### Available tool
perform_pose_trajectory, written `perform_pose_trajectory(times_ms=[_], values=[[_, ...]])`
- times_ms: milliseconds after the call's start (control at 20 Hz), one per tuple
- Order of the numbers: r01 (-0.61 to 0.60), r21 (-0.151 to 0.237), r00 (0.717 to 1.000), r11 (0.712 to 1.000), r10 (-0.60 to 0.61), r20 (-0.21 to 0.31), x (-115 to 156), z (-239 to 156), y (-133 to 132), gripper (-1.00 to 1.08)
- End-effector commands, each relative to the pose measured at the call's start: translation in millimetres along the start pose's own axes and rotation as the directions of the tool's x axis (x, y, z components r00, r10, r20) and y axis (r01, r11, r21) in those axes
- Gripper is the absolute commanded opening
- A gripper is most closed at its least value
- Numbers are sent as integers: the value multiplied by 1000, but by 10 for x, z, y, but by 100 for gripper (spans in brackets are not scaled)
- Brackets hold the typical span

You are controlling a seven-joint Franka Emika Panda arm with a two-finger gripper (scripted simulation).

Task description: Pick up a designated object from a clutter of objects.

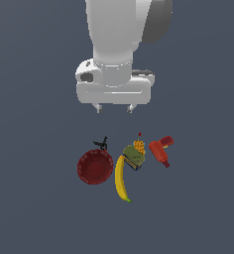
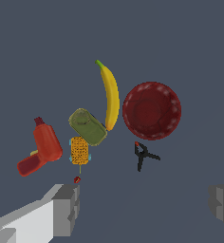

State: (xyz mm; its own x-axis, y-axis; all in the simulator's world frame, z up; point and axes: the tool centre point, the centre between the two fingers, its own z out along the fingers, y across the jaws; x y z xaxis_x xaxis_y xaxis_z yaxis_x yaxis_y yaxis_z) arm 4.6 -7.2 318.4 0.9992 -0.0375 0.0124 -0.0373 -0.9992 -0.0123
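The small orange block with a bumpy grid face and bluish edges lies on the floor against the olive-green can. It shows in the wrist view with a tiny red tip on a thin stalk. Around it lie the yellow banana, the dark red ribbed bowl, the red power drill and a small black item. My gripper hangs open and empty well above the clutter, its fingers wide apart.
The objects lie on a plain dark grey floor. In the wrist view the banana, bowl, can, power drill and black item form one tight cluster.
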Motion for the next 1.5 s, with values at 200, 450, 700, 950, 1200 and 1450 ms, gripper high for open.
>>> perform_pose_trajectory(times_ms=[200, 450, 700, 950, 1200, 1450], values=[[4, -1, 1000, 1000, -4, 2, 13, 286, -140, 100], [8, -2, 1000, 1000, -8, 4, -1, 662, -324, 100], [14, -4, 1000, 1000, -14, 7, -80, 1161, -564, 100], [20, -6, 1000, 1000, -20, 9, -234, 1673, -802, 100], [25, -9, 1000, 1000, -24, 11, -419, 2084, -982, 100], [28, -11, 1000, 1000, -28, 12, -573, 2355, -1094, 100]])
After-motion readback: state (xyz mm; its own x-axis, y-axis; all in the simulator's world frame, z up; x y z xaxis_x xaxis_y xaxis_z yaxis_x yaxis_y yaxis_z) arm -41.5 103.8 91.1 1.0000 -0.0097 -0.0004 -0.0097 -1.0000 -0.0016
